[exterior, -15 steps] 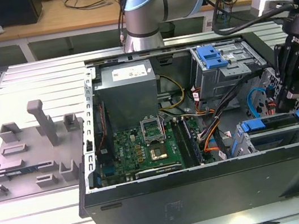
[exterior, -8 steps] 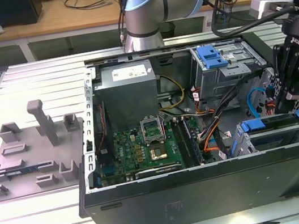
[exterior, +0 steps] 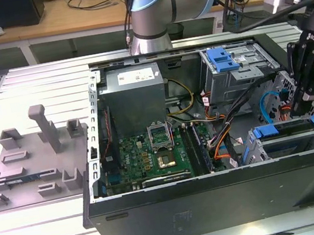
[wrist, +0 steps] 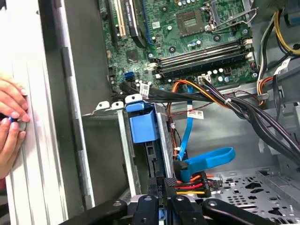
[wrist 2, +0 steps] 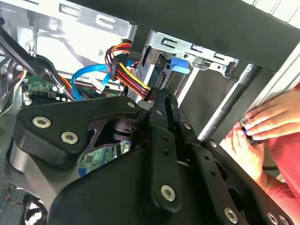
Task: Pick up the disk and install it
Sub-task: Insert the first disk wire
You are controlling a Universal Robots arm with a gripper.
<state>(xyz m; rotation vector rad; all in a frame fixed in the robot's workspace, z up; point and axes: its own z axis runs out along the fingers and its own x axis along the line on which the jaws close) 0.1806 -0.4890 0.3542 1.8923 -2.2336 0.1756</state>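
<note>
In the exterior view the gripper (exterior: 306, 100) hangs inside the open case (exterior: 219, 203), at that view's right, just above the disk (exterior: 289, 131) seated in the near cage. The second wrist view shows its fingers (wrist 2: 161, 110) nearly closed beside the cables (wrist 2: 126, 65). In the first wrist view a hand (wrist: 9, 122) rests outside the case.
</note>
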